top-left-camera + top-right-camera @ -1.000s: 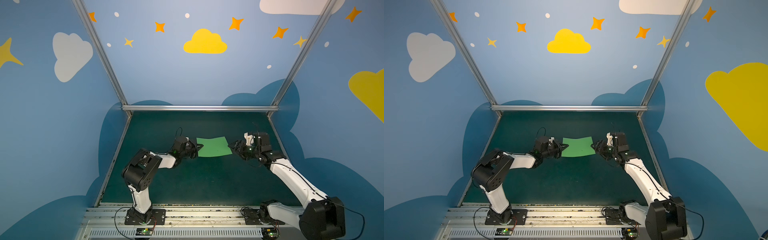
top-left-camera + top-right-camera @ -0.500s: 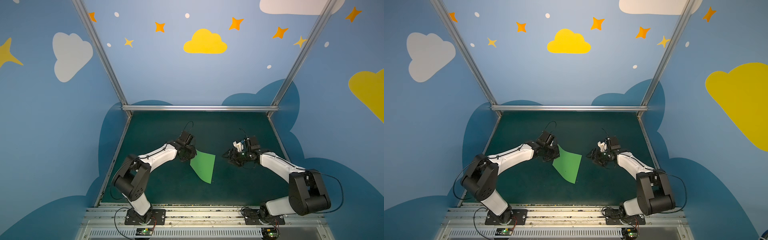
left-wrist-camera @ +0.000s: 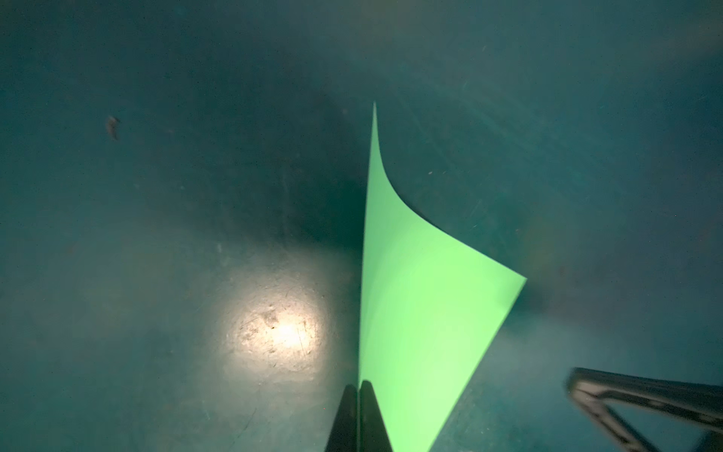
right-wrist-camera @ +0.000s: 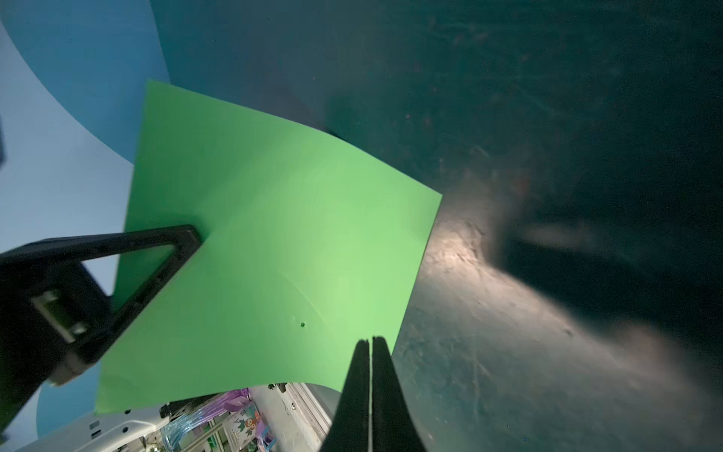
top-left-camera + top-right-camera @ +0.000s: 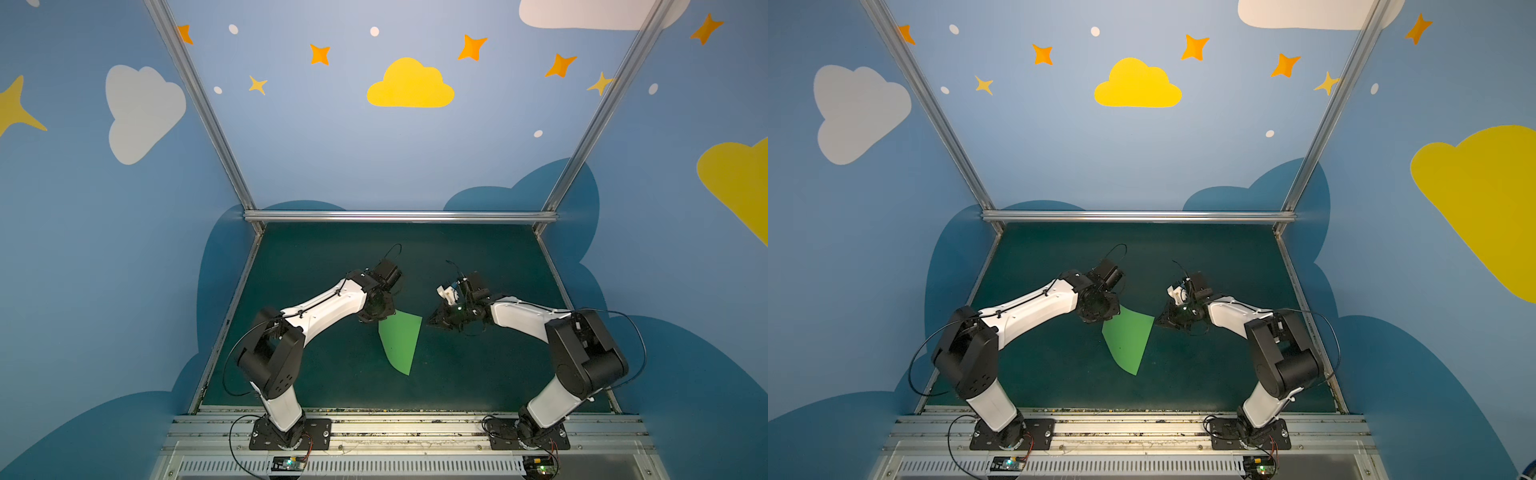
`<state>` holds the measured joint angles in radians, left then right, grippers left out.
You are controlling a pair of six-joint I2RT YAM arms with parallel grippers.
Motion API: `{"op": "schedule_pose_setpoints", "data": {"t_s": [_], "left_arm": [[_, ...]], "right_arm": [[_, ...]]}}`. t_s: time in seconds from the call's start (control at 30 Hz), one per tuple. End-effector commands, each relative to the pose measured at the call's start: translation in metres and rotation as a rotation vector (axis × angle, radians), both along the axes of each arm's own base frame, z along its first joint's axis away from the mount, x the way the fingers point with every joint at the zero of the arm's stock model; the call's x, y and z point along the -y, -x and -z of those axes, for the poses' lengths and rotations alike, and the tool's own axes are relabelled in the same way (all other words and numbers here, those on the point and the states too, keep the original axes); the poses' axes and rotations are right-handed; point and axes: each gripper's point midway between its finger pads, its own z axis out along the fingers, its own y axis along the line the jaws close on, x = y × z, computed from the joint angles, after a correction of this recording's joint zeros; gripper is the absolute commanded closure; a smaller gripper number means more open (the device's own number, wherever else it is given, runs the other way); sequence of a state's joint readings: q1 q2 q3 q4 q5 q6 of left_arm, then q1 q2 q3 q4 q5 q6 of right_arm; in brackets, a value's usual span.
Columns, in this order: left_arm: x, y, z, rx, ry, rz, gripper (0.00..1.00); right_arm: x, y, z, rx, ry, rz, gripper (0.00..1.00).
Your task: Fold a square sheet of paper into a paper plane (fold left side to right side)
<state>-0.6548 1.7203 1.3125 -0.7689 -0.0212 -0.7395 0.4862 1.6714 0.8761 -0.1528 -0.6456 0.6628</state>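
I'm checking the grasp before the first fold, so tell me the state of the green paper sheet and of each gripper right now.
left gripper: shut on one edge of the square sheet of paper.
right gripper: shut at a corner of the sheet; whether it pinches the paper cannot be told.
square sheet of paper: no fold visible, curved, hanging from the left gripper.
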Motion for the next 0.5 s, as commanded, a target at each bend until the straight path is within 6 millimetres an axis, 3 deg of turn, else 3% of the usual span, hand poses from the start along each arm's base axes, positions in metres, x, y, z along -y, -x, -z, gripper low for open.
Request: {"op": "schedule_pose_setpoints", "data": {"t_s": [0.0, 0.17, 0.33, 0.47], "left_arm": [[-0.022, 0.004, 0.001, -0.005, -0.098, -0.033, 0.96], [-0.029, 0.004, 0.023, -0.008, -0.090, -0.131, 0.96], [-0.030, 0.007, 0.048, -0.024, -0.067, -0.236, 0.96], [-0.029, 0.010, 0.057, -0.011, -0.016, -0.305, 0.96]], "right_arm": [[-0.013, -0.008, -0.004, 0.028, 0.002, -0.002, 0.98], [-0.026, -0.010, 0.000, 0.011, 0.009, -0.032, 0.98], [-0.025, -0.011, 0.000, 0.017, 0.048, -0.070, 0.98], [-0.025, -0.009, 0.004, 0.002, 0.069, -0.114, 1.00]]}}
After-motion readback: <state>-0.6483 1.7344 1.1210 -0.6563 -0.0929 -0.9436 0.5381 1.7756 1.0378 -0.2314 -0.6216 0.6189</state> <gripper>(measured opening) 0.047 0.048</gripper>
